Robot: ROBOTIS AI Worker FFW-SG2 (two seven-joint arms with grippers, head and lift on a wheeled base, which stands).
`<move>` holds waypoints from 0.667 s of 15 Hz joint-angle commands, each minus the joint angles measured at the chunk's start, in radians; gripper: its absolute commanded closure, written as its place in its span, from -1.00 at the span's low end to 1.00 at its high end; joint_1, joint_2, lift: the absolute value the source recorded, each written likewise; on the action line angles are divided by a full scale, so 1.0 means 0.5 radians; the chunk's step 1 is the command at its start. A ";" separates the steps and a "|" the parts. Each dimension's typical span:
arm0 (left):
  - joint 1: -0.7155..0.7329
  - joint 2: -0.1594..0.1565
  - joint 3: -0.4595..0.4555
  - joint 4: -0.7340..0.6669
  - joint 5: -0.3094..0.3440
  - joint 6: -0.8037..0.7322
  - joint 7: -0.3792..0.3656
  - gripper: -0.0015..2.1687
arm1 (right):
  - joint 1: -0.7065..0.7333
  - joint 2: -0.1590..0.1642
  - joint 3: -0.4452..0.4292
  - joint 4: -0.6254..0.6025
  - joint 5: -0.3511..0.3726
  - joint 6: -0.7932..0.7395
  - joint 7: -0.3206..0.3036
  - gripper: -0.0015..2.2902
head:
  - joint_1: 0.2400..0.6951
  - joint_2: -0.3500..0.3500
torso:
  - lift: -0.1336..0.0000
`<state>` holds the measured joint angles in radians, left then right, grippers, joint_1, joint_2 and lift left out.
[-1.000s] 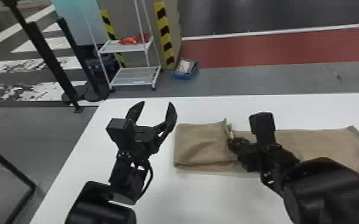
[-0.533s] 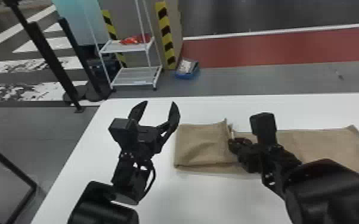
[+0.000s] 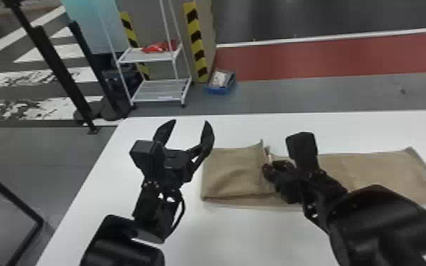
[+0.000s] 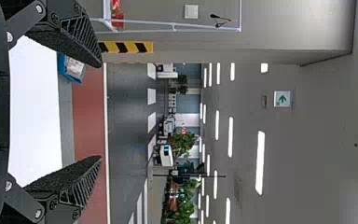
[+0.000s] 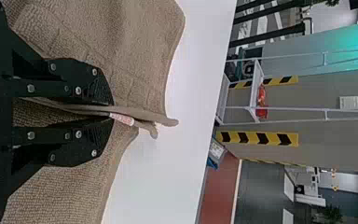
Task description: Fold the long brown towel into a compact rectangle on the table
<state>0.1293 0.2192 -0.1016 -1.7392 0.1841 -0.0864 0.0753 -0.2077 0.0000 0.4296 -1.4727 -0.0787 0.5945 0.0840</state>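
The brown towel (image 3: 237, 173) lies across the table, its left part doubled over and its right part stretching flat toward the right. My right gripper (image 3: 268, 169) is at the raised edge of the folded part. In the right wrist view, that gripper (image 5: 109, 112) is starting to open at the edge of the towel (image 5: 126, 51), with a small white tag by the fingertips. My left gripper (image 3: 190, 123) stands above the table, left of the towel, its fingers spread and holding nothing. In the left wrist view, the gripper (image 4: 100, 112) has a wide gap between its fingers.
The white table (image 3: 223, 237) has its left edge beside my left arm. Beyond its far edge stand a white wire shelf (image 3: 162, 88) and a blue bin (image 3: 221, 83) on the floor. Black posts (image 3: 60, 70) rise at the back left.
My left gripper has stayed in place. The right gripper has begun to open, and it and the towel have shifted slightly to the left.
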 commanded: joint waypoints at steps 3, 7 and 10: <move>-0.004 0.003 -0.002 0.012 0.003 0.000 0.000 -0.80 | -0.008 0.002 0.015 0.018 0.022 0.000 -0.005 -0.31 | 1.00 0.71 | -0.79; -0.022 0.000 -0.009 0.021 0.000 0.000 0.000 -0.80 | -0.002 0.002 0.015 0.006 0.019 0.006 -0.005 -0.31 | 1.00 0.70 | -0.79; -0.022 0.000 -0.009 0.024 0.000 0.000 -0.003 -0.80 | 0.004 0.002 0.061 -0.009 0.041 0.037 -0.012 -0.34 | 1.00 0.70 | -0.79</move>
<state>0.1182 0.2188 -0.1059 -1.7286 0.1841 -0.0865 0.0744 -0.2076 0.0000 0.4474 -1.4745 -0.0662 0.6046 0.0792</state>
